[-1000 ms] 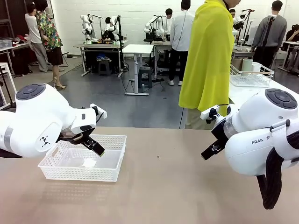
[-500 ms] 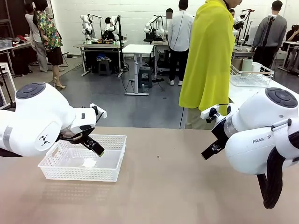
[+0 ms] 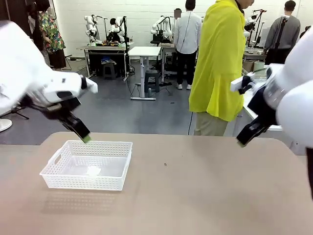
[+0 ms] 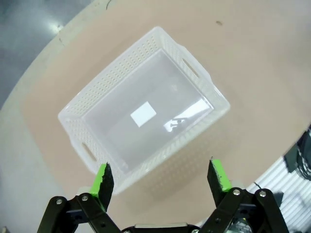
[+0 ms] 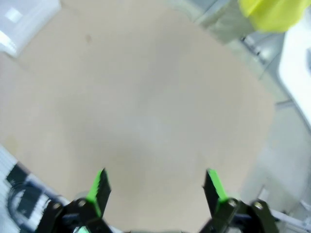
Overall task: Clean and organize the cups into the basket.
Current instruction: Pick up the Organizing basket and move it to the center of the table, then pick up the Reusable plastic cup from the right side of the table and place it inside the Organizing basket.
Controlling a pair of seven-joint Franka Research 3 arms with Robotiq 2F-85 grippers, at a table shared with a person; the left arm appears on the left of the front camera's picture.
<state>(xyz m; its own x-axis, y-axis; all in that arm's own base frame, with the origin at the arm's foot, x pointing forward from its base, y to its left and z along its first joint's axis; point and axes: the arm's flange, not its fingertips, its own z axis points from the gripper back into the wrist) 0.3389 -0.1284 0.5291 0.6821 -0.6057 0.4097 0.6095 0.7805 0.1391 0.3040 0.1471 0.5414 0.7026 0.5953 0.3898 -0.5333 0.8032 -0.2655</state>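
The left pincer (image 3: 84,137) hangs above the far rim of the basket (image 3: 83,182), pads spread wide and gripping nothing. The basket sits on the left part of the bench (image 3: 195,196) with just a small white patch on its floor, open side up, which I'd say is so cups can be lowered straight in. The right pincer (image 3: 240,143) is just as spread and empty, poised over the bench's far right side near the person in yellow (image 3: 215,63), probably placed to take whatever gets handed across.
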